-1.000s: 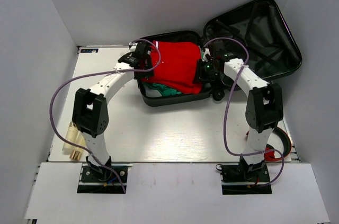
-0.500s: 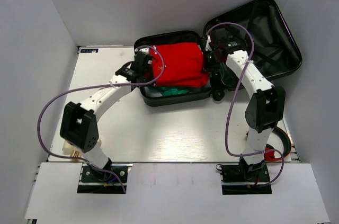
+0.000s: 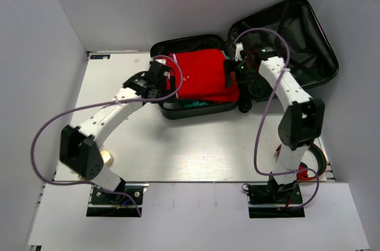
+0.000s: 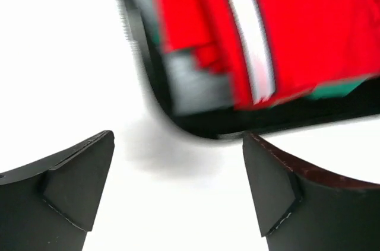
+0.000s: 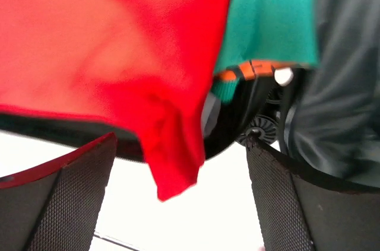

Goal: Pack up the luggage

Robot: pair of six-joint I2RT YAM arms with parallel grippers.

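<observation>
**A:** Luggage (image 3: pixel 297 34), where does it sit?

**B:** At the far end of the table (image 3: pixel 178 144). Its base shell lies flat between the two sets of fingers, and its lid is thrown open beyond the right fingers (image 5: pixel 65 203), up toward the corner of the white walls (image 3: pixel 178 2).

**A:** And what's the table like?

**B:** It's pale and glossy, boxed in by plain white panels on the left, the back and the right. A small tan object (image 3: pixel 107 157) lies near the left arm's base, well behind the left fingers (image 4: pixel 71 186).

**A:** What's in the base?

**B:** A red garment (image 3: pixel 202 76) on top, with a green garment (image 3: pixel 190 102) showing under its near edge. A corner of the red one droops over the rim just ahead of the right fingers, and a small black wheel (image 5: pixel 258 127) sits beside it.

**A:** Are the fingers gripping anything?

**B:** No. Both pairs stand wide apart and hold nothing. The left pair hovers over bare table, with the base's rounded corner just ahead of them. The wrist pictures are blurred, so I can't make out finer detail.
</observation>
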